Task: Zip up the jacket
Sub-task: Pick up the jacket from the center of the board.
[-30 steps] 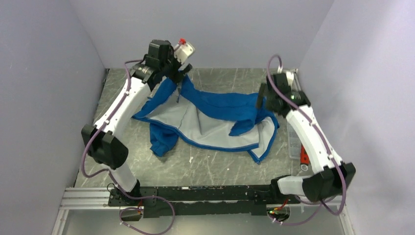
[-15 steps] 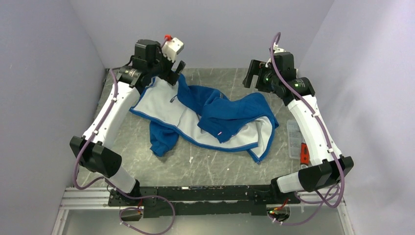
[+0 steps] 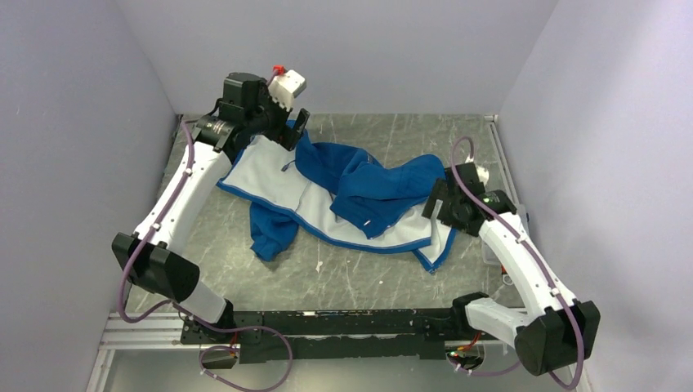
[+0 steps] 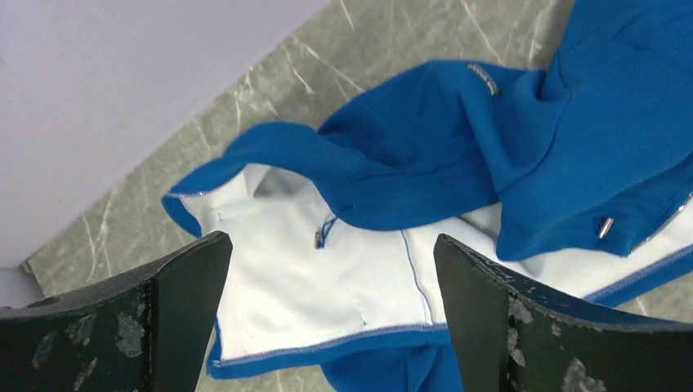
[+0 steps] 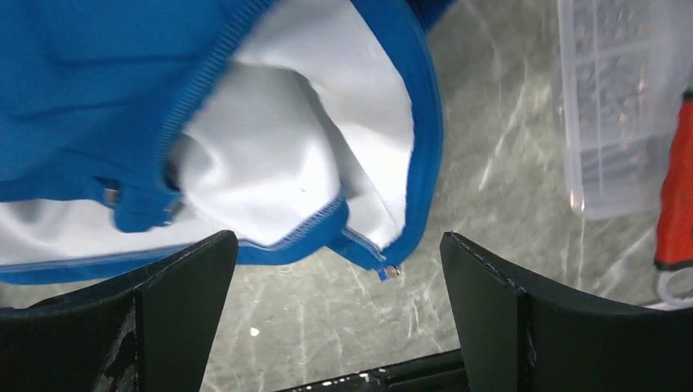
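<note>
Top external view: the jacket (image 3: 359, 192) is seen lying unzipped on the counter (image 3: 368, 278), pale lining exposed. The left gripper (image 3: 295, 131) and right gripper (image 3: 436, 209) are held wide open over it, nothing being grasped.

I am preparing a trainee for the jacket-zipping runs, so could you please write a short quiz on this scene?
1. True or false: the jacket lies fully zipped.
2. Multiple choice: the left gripper is A) open and holding nothing; B) shut on a sleeve; C) shut on a zipper pull.
3. Short answer: which wrist camera shows the clear plastic box?

Key
1. False: it lies spread open, with its inside facing up.
2. A.
3. The right wrist camera. The right gripper is also open, above the jacket's corner.
</note>
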Robot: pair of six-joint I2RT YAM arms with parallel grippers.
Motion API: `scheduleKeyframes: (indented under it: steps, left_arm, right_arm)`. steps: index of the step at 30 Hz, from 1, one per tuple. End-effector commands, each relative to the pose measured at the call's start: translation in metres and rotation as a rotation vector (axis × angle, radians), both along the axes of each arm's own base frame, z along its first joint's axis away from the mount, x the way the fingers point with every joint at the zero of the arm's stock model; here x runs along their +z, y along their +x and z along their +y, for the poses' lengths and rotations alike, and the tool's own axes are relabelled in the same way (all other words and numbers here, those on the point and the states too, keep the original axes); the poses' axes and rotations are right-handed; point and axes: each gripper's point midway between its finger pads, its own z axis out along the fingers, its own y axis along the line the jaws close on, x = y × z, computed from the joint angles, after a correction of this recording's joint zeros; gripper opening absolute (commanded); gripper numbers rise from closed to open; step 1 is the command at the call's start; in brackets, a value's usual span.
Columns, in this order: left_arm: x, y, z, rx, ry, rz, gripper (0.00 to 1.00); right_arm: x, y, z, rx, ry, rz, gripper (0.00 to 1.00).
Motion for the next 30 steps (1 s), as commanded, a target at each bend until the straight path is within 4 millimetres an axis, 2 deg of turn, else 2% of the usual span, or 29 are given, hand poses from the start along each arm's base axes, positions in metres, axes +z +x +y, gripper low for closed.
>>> scheduleKeyframes:
  steps: [1, 9, 15, 18, 22, 25, 28, 30]
  left_arm:
    - [0.006, -0.014, 0.006, -0.006, 0.026, -0.013, 1.00]
    - [0.013, -0.023, 0.007, -0.041, 0.040, -0.032, 1.00]
    - [0.025, -0.025, 0.010, -0.043, 0.052, -0.060, 1.00]
    - [0.029, -0.027, 0.011, -0.044, 0.055, -0.063, 1.00]
    - [0.026, -0.030, 0.012, -0.050, 0.061, -0.063, 1.00]
    - [0.025, -0.032, 0.012, -0.059, 0.062, -0.060, 1.00]
    - [0.029, -0.038, 0.007, -0.094, 0.046, -0.061, 0.99]
    - [0.035, -0.044, 0.001, -0.131, 0.029, -0.068, 1.00]
  right_arm:
    - [-0.030, -0.009, -0.001, -0.101, 0.044, 0.038, 1.00]
    - [-0.060, -0.026, -0.017, -0.206, 0.006, 0.062, 0.96]
    - [-0.086, -0.015, -0.013, -0.237, 0.034, 0.039, 0.87]
    - [-0.087, -0.001, -0.012, -0.225, 0.043, -0.049, 0.83]
    - [-0.089, 0.009, -0.015, -0.210, 0.025, -0.103, 0.64]
    - [-0.085, 0.013, -0.010, -0.180, 0.044, -0.126, 0.42]
    - [-0.057, 0.022, 0.005, -0.122, 0.122, -0.214, 0.12]
    - [-0.026, 0.025, 0.019, -0.071, 0.196, -0.283, 0.04]
